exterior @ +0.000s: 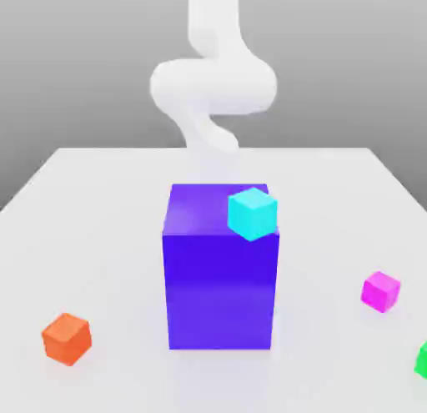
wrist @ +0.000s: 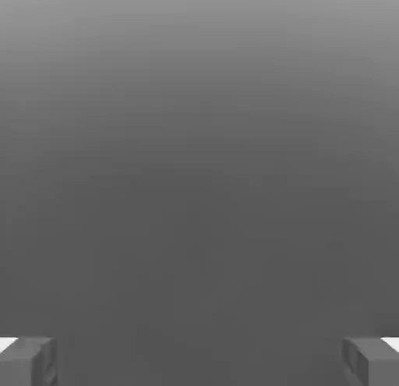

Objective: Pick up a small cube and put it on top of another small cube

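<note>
Four small cubes are sitting in front of me around a tall blue block (exterior: 220, 290), and I cannot tell which one is meant for lifting. The cyan cube (exterior: 253, 214) is showing against the block's top and front edge, toward the exterior view's right; whether it is resting there I cannot tell. The gripper (wrist: 199, 362) is standing released, its two fingers (wrist: 365, 362) spreading wide apart and grasping nothing. Farther out on the white table (exterior: 108, 236), the orange cube (exterior: 67, 339) is lying near the block on the exterior view's left, while the magenta cube (exterior: 380, 291) is lying on the right and the green cube (exterior: 423, 360) is peeking in at the right edge, nearer the front. One white arm (exterior: 213, 86) is reaching down behind the one block. Each cube color is appearing once.
</note>
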Controlling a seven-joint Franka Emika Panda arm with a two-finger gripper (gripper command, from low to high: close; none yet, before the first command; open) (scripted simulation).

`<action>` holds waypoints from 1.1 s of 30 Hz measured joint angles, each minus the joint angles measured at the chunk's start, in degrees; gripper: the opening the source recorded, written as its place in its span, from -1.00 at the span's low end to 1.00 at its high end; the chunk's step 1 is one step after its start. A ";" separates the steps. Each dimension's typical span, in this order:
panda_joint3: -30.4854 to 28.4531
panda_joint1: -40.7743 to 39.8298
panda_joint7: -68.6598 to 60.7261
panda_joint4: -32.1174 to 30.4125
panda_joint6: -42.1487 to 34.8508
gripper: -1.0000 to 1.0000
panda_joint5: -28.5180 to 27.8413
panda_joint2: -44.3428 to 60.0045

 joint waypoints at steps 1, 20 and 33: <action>1.06 0.96 0.10 -1.02 1.29 0.00 0.36 2.25; 21.44 18.46 10.81 -18.78 23.85 0.00 -5.72 42.10; 8.02 32.31 24.38 -17.94 36.19 -1.00 -22.68 60.41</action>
